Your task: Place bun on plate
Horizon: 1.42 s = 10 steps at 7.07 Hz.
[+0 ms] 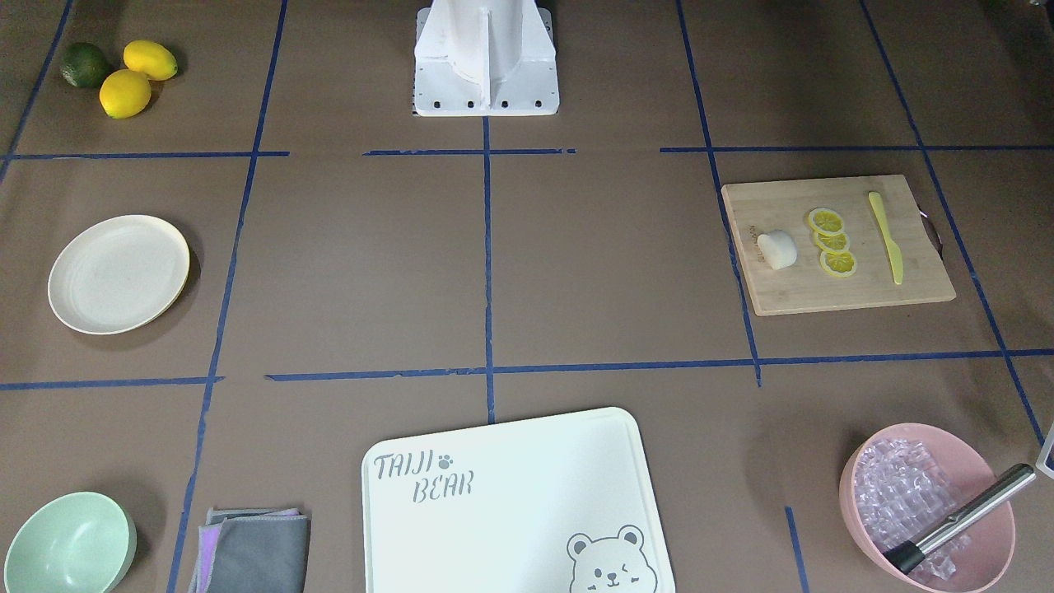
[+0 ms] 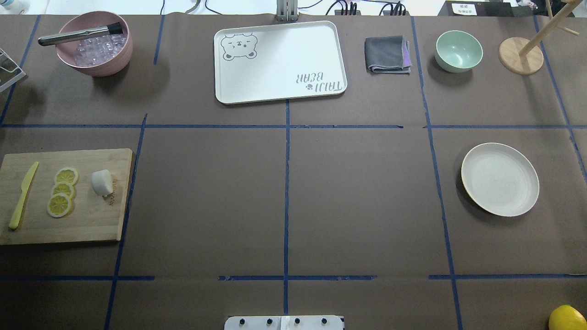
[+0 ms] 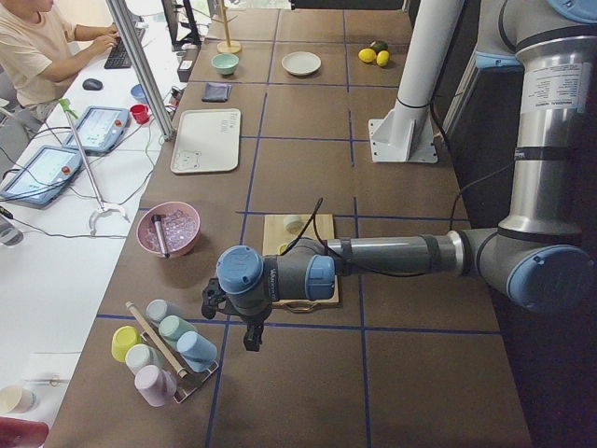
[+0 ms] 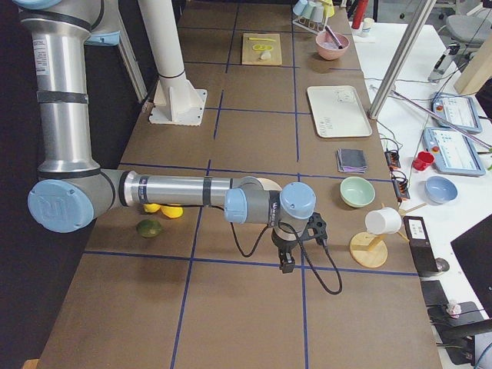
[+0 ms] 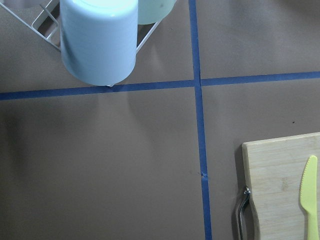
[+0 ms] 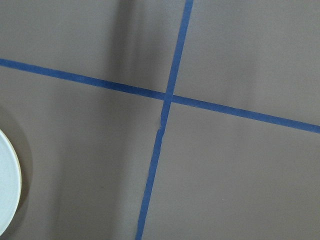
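The bun (image 1: 777, 249) (image 2: 101, 182), a small white rounded lump, lies on a wooden cutting board (image 2: 91, 224) next to three lemon slices (image 2: 63, 190) and a yellow knife (image 2: 23, 196). The cream plate (image 2: 500, 178) (image 1: 119, 273) sits bare on the far side of the table from it. Only the side views show the arms. My left gripper (image 3: 250, 338) hangs past the board's end by a cup rack, and it is open. My right gripper (image 4: 287, 264) hangs just beyond the plate; it is open too.
Along the far edge stand a pink bowl of ice with a metal tool (image 2: 94, 43), a white bear-printed board (image 2: 279, 62), a folded grey cloth (image 2: 387, 54), a mint bowl (image 2: 458, 50) and a wooden stand (image 2: 520, 55). Lemons and a lime (image 1: 123, 74) lie near the robot's right.
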Motion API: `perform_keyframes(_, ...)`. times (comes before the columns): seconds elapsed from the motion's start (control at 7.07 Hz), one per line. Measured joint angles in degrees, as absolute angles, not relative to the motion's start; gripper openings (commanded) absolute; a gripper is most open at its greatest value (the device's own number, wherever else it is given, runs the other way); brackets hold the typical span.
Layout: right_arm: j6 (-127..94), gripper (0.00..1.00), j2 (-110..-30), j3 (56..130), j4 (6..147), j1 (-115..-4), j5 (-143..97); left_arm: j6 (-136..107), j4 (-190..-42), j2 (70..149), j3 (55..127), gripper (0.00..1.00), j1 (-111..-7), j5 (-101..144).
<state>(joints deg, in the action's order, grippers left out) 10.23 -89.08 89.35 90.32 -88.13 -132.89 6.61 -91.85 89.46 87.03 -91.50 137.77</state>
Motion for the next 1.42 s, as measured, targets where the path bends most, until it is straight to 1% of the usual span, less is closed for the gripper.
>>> perform_keyframes(0.42, 9.81, 1.00, -89.07, 89.93, 90.04, -87.35, -135.36, 6.41, -91.85, 89.47, 87.06, 1.00, -91.49, 137.64)
perform_keyframes(0.71, 4.55, 1.00, -90.02, 93.74, 89.63, -84.47, -137.35, 6.28, -91.91, 89.47, 87.10, 1.00, -91.49, 137.64)
perform_keyframes(0.85, -1.72, 1.00, -92.01, 96.66, 86.52, -81.22, -137.53, 6.25, -91.92, 89.47, 87.12, 1.00, -91.49, 137.64)
perform_keyframes(0.99, -9.73, 1.00, -94.51, 98.04, 79.39, -77.34, -137.09, 6.26, -91.93, 89.47, 87.16, 1.00, -91.50, 137.64)
perform_keyframes(1.13, -19.33, 0.99, -96.84, 97.92, 69.65, -72.80, -135.83, 6.32, -91.95, 89.47, 87.16, 1.00, -91.49, 137.64)
perform_keyframes(1.27, -28.32, 0.99, -98.24, 96.14, 59.95, -67.89, -133.60, 6.40, -91.99, 89.45, 87.13, 1.00, -91.49, 137.64)
perform_keyframes(1.42, -34.63, 0.95, -98.70, 93.52, 52.35, -63.64, -130.91, 6.46, -92.01, 89.42, 87.12, 1.00, -91.47, 137.64)
